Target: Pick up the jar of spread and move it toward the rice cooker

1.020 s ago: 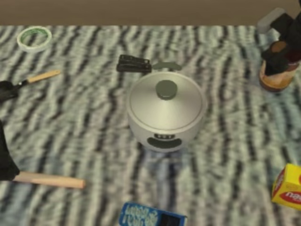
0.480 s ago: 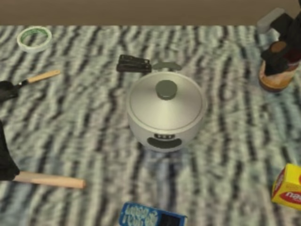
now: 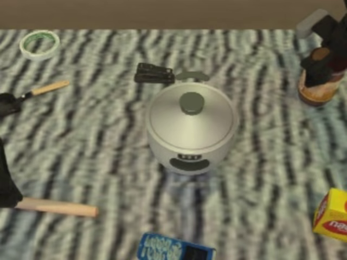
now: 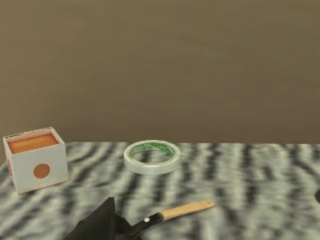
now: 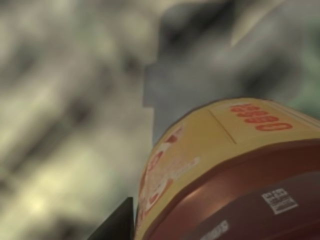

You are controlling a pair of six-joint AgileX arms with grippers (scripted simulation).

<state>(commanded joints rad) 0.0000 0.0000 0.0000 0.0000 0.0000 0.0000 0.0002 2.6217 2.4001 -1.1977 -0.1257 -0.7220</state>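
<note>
Right gripper point(image 3: 323, 64) sits over the jar of spread point(image 3: 314, 93) at the far right of the table, black fingers closed down around the jar's top, jar gripped. Whether the jar is lifted or touching the cloth cannot be told. Right wrist view is filled by the jar's orange-tan label point(image 5: 200, 155) and dark brown glass, one dark finger point(image 5: 117, 222) just beside it.

Rice cooker point(image 3: 191, 127) stands at table centre, well apart from the jar, domed lid with grey knob point(image 3: 191, 103), dark panel facing the near edge. Black stapler point(image 3: 154, 73) just behind it.

Left gripper point(image 3: 6, 187) parked at the left edge, finger state unclear. Near it: wooden-handled tool point(image 3: 40, 91), wooden rod point(image 3: 57, 207), tape roll point(image 3: 39, 44) at far left. Left wrist view adds a small white box point(image 4: 36, 159) with orange top.

Blue packet point(image 3: 174, 248) at near edge, yellow box point(image 3: 332, 214) near right.

Table surface point(image 3: 97, 146) is grey-and-white wavy stripes; plain brown wall point(image 3: 162, 13) behind.
</note>
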